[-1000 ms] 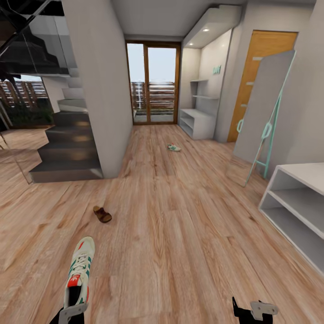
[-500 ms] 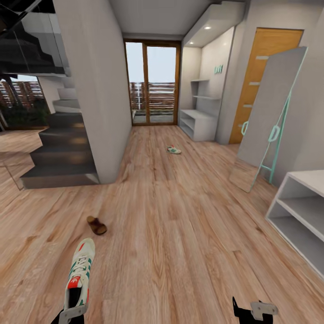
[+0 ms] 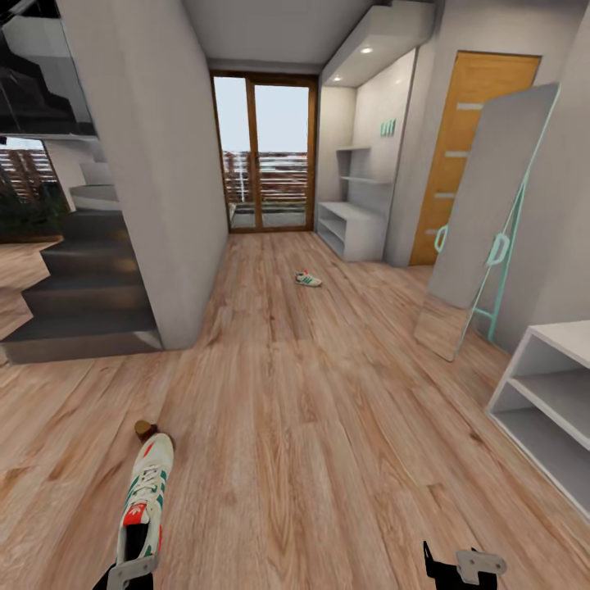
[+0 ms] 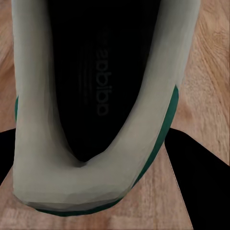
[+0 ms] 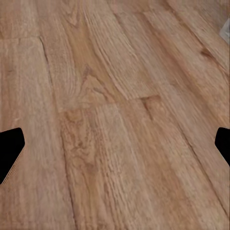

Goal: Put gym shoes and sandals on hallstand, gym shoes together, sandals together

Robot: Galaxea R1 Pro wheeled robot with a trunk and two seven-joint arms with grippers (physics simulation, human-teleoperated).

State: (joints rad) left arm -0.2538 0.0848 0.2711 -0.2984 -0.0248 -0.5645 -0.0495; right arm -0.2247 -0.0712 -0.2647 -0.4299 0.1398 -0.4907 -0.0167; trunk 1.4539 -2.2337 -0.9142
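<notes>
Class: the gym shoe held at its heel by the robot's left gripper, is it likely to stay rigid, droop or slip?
The gym shoe probably stays fairly stiff: it juts forward from the left gripper without visible sag. Gripped at the heel end alone, it may pivot or slip.

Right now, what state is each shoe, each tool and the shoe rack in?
Near sneaker: held in the left tool, off the floor.
Far sneaker: lying on the floor.
Sandal: on the floor, partly hidden behind the near sneaker.
Right tool: open, empty.
Shoe rack: no shoes visible on it.

two gym shoes point(image 3: 144, 500) point(image 3: 308, 279), one sandal point(image 3: 144, 428)
</notes>
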